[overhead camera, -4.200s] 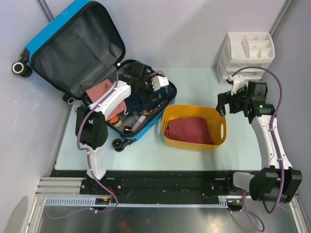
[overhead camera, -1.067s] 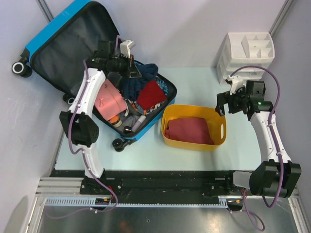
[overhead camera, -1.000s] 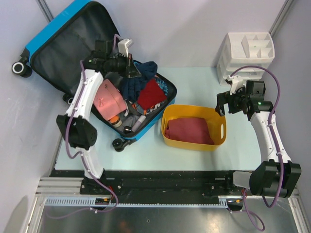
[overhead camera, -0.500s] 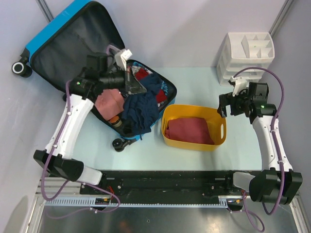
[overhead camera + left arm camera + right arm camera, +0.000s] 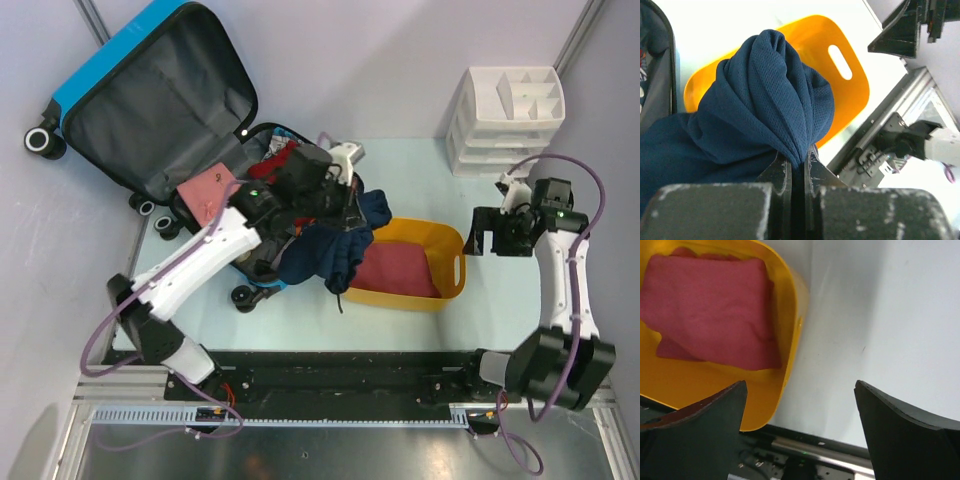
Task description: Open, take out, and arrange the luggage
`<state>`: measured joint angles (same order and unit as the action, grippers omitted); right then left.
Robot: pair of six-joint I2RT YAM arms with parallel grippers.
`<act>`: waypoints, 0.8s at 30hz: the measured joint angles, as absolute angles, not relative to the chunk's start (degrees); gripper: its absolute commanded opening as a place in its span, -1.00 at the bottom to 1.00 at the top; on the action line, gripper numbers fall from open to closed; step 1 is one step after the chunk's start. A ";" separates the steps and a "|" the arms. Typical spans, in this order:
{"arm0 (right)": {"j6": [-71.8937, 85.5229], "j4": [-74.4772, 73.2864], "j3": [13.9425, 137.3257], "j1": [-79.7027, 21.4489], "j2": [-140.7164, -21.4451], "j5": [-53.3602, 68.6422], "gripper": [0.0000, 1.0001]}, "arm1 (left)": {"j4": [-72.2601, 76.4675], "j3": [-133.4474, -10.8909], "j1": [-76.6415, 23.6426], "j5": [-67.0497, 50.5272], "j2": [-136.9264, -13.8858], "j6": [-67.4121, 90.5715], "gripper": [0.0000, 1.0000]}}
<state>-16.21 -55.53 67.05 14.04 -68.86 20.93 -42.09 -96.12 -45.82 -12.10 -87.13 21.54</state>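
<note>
The luggage, a bright-blue suitcase, lies open at the back left, its lid with dark lining leaning on the wall. Its lower half holds clothes and small items. My left gripper is shut on a navy mesh garment, which hangs over the suitcase's right edge and the left rim of the yellow tub. In the left wrist view the fabric is pinched between the closed fingers of the left gripper. My right gripper hovers open and empty, right of the tub. In the right wrist view it is above bare table.
A folded red cloth lies in the tub, also seen as the red cloth from the right wrist. A white drawer organiser stands at the back right. A pink pouch rests at the suitcase hinge. The table's front rail is near.
My left arm has carried the navy garment out of the suitcase, rightward and forward, to the tub's left rim. The right arm has drawn slightly right, away from the tub.
</note>
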 measured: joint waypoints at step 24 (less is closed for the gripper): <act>-17.72 -63.07 67.66 18.63 -92.25 36.71 -1.00 | -25.54 -104.49 -57.71 -7.66 -112.60 23.09 -1.00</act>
